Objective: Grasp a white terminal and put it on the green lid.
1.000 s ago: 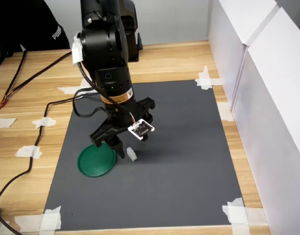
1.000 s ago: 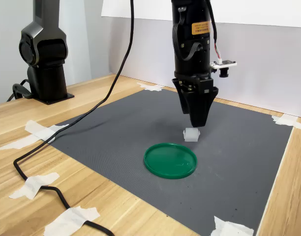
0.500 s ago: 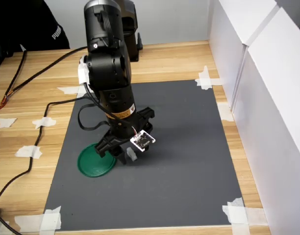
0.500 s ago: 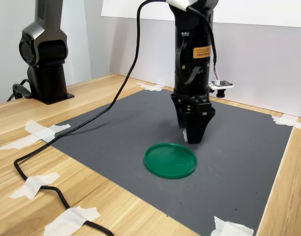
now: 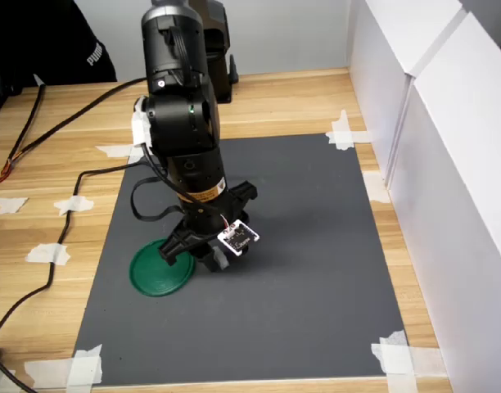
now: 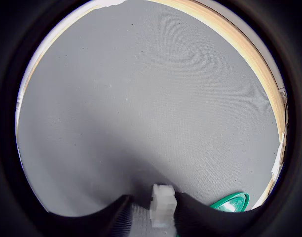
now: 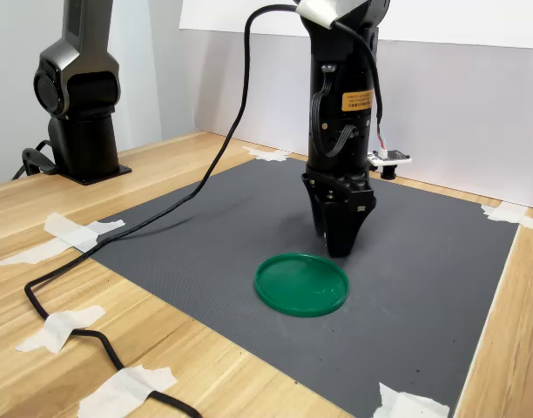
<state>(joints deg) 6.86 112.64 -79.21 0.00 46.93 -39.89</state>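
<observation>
The white terminal lies on the grey mat between my two dark fingers in the wrist view. One finger stands close against it and a small gap shows on the other side. My gripper is open around the terminal and lowered to the mat. In the second exterior view the gripper hides the terminal. The green lid lies flat on the mat right beside the fingers, at the first exterior view's left. Its rim peeks in at the wrist view's edge.
White walls stand along the mat at the first exterior view's right. Black cables run over the wooden table and mat edge. A second arm's black base stands at the second exterior view's far left. White tape scraps hold the mat corners.
My gripper has come down from above the terminal until its fingers reach the mat on either side of it. The terminal and the lid have not moved.
</observation>
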